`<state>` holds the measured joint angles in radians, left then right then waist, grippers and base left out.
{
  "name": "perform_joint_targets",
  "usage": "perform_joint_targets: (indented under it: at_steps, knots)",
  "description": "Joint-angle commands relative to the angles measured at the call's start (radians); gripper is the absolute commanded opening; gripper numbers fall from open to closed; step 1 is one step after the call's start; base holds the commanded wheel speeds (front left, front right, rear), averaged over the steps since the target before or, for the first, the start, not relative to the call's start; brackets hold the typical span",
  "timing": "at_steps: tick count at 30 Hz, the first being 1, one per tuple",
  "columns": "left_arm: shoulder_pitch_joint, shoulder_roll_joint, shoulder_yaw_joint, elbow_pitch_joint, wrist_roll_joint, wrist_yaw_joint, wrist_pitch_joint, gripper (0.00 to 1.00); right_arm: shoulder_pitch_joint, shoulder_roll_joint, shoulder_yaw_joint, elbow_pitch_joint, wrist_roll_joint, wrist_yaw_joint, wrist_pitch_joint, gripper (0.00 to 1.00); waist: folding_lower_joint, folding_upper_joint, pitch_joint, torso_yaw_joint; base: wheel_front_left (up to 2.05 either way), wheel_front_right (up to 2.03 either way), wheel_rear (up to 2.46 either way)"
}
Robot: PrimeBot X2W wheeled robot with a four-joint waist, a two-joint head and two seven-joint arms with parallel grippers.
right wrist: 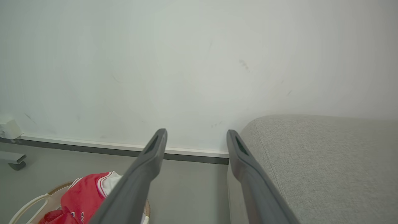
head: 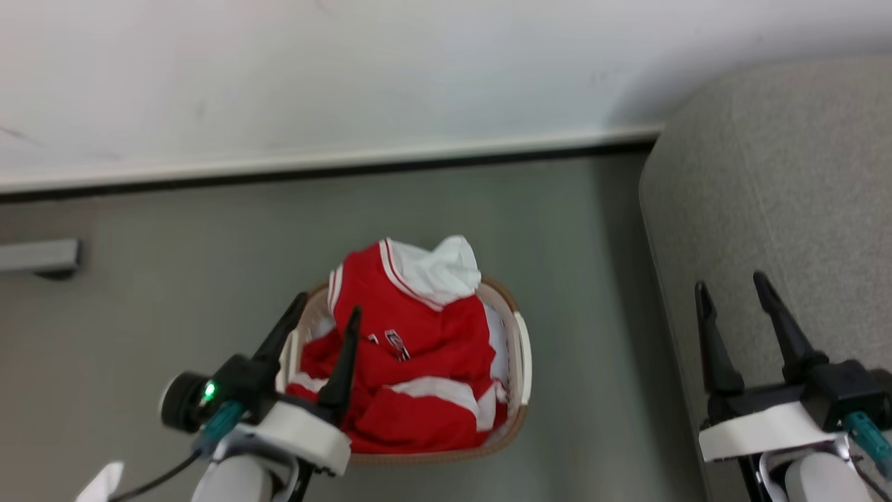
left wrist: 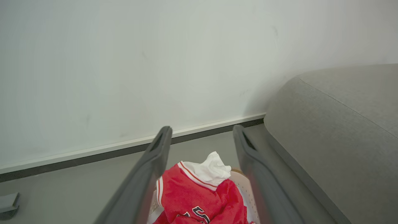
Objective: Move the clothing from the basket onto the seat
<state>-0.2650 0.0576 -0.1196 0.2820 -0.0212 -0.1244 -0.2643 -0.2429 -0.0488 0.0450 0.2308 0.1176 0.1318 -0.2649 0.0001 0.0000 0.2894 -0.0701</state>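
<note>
The clothing [head: 418,348], a red jersey with white trim and dark lettering, is heaped in the cream basket [head: 523,355] on the floor and rises above its rim. My left gripper [head: 327,310] hangs open over the basket's left side, above the jersey and apart from it. In the left wrist view the clothing [left wrist: 192,196] lies between and beyond the fingers [left wrist: 155,158] of my left gripper [left wrist: 202,132]. The grey seat [head: 780,195] fills the right; my right gripper [head: 732,286] stands open over its near edge. The right wrist view shows the clothing [right wrist: 84,199], the basket [right wrist: 31,203], the seat [right wrist: 326,161] and my right gripper [right wrist: 196,135].
A white wall with a skirting board [head: 313,164] runs behind the basket. Grey floor [head: 174,293] surrounds it. A grey foot or bracket [head: 42,258] sits at the far left by the wall.
</note>
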Motion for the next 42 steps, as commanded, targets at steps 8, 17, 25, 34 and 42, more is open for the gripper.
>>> perform_joint_targets:
  at_steps: [8,17,25,34,42]
  knots:
    - [-0.233,0.081,-0.198,0.275,0.041,-0.006,-0.001,1.0,-0.108,-0.002,0.039,-0.06,0.03,-0.002,0.001,1.0,-0.0001,0.0,0.23,-0.098,0.0,0.0,0.0]
    - [-0.485,0.164,-0.407,0.607,-0.005,-0.005,0.036,1.0,-0.162,-0.002,0.088,-0.127,0.074,-0.002,0.001,1.0,-0.0001,0.0,0.36,-0.191,0.0,0.0,0.0]
    - [-0.629,0.199,-0.517,0.769,-0.059,-0.005,0.101,1.0,-0.179,-0.002,0.093,-0.157,0.091,-0.002,0.001,1.0,-0.0001,0.0,0.453,-0.218,0.0,0.0,0.0]
    - [-0.714,0.215,-0.581,0.86,-0.115,-0.005,0.12,1.0,-0.189,-0.002,0.092,-0.178,0.085,-0.002,0.001,1.0,-0.0001,0.0,0.519,-0.215,0.0,0.0,0.0]
    - [-0.746,0.216,-0.614,0.909,-0.158,-0.005,0.106,0.0,-0.202,-0.002,0.092,-0.181,0.092,-0.002,0.001,1.0,-0.0001,0.0,0.547,-0.225,0.0,0.0,0.0]
